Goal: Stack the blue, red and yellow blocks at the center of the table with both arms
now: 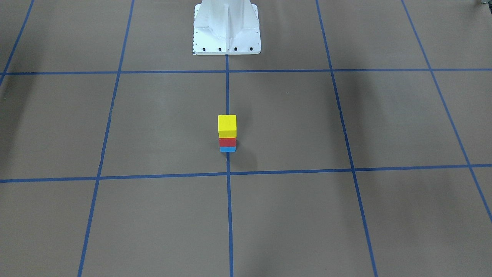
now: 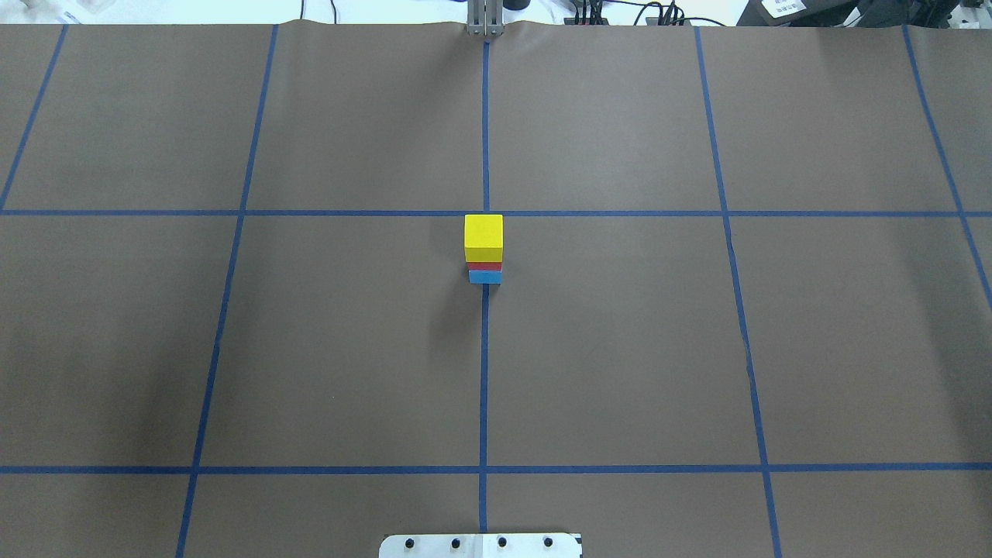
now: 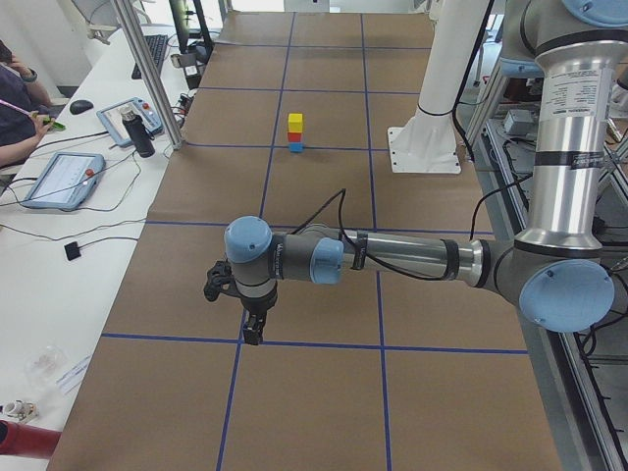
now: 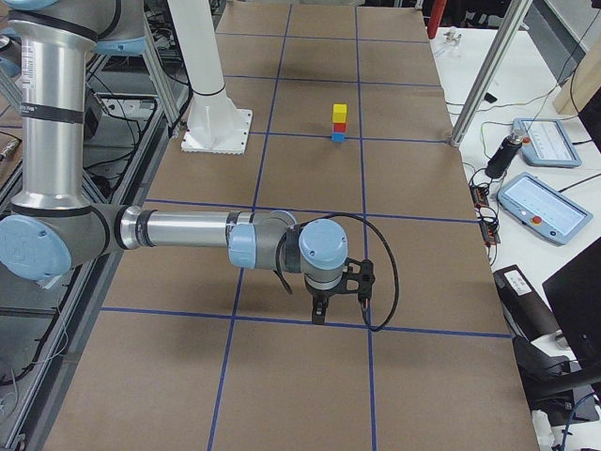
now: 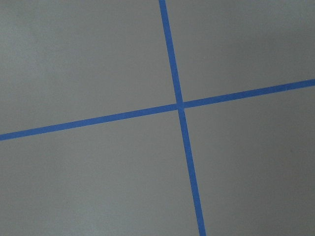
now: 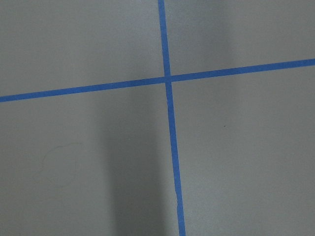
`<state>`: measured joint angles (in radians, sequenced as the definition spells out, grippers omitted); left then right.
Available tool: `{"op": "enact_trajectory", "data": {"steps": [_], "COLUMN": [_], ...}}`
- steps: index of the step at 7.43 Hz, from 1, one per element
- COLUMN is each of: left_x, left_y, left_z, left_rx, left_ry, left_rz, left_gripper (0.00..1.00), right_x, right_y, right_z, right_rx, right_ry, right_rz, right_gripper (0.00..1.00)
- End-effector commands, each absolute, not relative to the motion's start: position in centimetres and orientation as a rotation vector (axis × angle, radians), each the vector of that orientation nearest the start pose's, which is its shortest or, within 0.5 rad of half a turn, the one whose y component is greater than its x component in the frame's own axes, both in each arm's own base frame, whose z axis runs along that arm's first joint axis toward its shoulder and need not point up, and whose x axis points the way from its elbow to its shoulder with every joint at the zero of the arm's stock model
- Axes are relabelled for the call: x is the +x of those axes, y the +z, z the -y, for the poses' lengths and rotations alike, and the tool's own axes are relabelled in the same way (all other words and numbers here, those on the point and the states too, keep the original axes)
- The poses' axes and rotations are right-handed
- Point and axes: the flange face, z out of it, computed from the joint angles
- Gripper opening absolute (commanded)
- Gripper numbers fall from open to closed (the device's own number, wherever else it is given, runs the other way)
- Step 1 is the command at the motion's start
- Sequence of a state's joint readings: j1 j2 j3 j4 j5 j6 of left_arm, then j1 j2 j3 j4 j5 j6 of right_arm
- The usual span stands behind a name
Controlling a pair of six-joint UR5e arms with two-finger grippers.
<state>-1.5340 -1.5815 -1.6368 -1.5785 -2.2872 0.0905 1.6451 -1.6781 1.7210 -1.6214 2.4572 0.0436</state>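
— Brown paper-covered worktop [image 1: 153, 223] nearest; at its centre, yellow wooden cube [image 1: 227, 125] on red wooden cube [image 1: 227, 142] on blue wooden cube [image 1: 228, 149].
— Overhead: edges flush, on the blue tape line [image 2: 483, 372].
— Side views: left end effector [image 3: 253, 332] and right end effector [image 4: 319, 312] hang well apart from it; spread or pressed together, I cannot tell.
— Looks finished; route any arm motion wide of it.

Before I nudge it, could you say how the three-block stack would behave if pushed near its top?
Probably topples: the stack is tall and narrow, yellow block merely resting on the red block. Blocks look rigid and flat-faced, so unlikely to roll.
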Motion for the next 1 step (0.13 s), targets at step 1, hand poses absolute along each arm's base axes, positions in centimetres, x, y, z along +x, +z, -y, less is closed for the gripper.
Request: {"op": "enact_trajectory", "data": {"steps": [1], "left_x": [-4.94], "left_y": [62.39], "left_z": [50.34], "left_rx": [0.100], "left_ry": [0.152], "left_rz": [-0.714], "left_gripper": [1.00], "right_x": [8.90], "right_y": [63.07], "right_z": [44.22], "right_rx": [0.009], "right_ry": [0.111], "right_rz": [0.886], "right_gripper": [0.99]}}
